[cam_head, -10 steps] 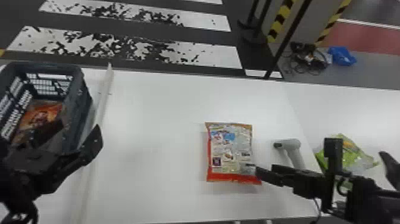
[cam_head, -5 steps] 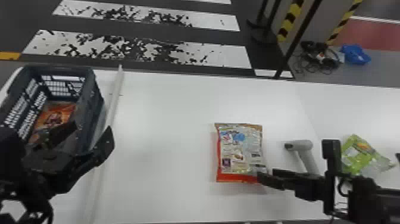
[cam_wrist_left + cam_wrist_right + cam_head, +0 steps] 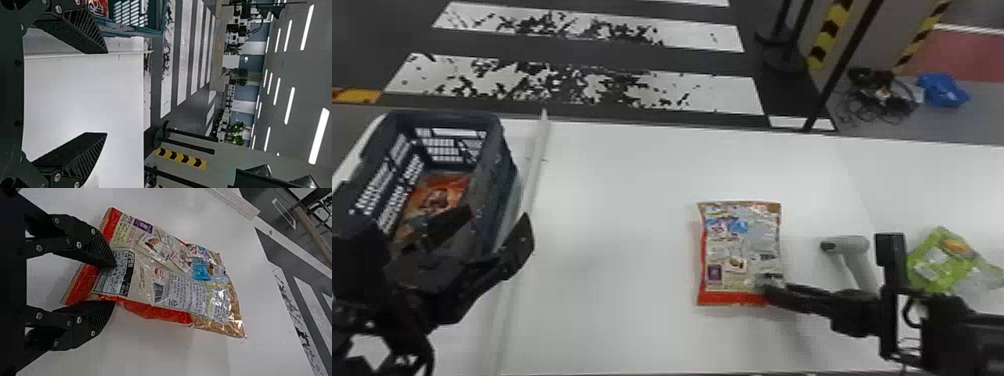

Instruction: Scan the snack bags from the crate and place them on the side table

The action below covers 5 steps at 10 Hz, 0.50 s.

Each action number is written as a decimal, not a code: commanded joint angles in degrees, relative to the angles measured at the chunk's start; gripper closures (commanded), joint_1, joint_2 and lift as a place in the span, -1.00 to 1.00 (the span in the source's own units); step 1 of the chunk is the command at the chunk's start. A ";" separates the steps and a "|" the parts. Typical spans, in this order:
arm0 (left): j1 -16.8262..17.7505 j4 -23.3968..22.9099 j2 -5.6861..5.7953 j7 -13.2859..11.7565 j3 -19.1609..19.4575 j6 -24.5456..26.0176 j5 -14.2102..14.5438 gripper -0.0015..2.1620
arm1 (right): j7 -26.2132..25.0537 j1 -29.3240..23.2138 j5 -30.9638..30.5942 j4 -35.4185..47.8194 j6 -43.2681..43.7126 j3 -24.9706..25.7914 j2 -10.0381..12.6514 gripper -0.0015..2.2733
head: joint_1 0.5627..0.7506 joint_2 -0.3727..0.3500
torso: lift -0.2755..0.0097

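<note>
In the head view my left gripper (image 3: 499, 222) is open beside the crate's (image 3: 507, 160) right wall, with an orange snack bag (image 3: 439, 197) inside the crate. My right gripper (image 3: 769, 295) is at the near right corner of a red-edged snack bag (image 3: 742, 250). The left wrist view has the left gripper (image 3: 105, 93) with its fingers spread and nothing between them. In the right wrist view the right gripper (image 3: 113, 284) is shut on the bag's (image 3: 168, 278) red-edged corner, printed back facing up. A green snack bag (image 3: 939, 262) lies on the side table (image 3: 932, 185).
A grey handheld scanner (image 3: 852, 250) stands just right of the held bag, close to my right arm. A raised white strip (image 3: 532, 180) runs between the crate and the main white table (image 3: 622, 200). Striped posts and cables are on the floor beyond.
The head view has turned a little to the left, so the table and the things on it sit farther right. The right gripper stays at the same corner of the bag.
</note>
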<state>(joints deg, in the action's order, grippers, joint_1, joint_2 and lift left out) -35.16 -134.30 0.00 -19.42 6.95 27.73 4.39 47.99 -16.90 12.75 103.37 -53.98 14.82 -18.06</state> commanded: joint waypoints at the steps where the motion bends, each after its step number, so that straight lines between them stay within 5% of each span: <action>1: 0.00 0.00 -0.15 0.00 0.00 0.00 0.00 -0.87 | 1.49 -0.15 0.08 0.25 0.75 0.65 -0.05 0.89 | 0.41 -0.27 | 0.27; 5: 0.09 -0.35 -0.15 0.00 -0.18 0.00 -0.09 -0.87 | 2.46 -1.91 9.84 3.68 1.11 11.55 0.66 0.93 | 0.41 -0.34 | 0.27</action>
<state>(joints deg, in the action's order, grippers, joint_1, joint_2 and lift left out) -35.12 -134.57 0.00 -19.40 6.84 27.73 4.37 50.45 -18.62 20.28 106.51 -52.87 23.99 -17.60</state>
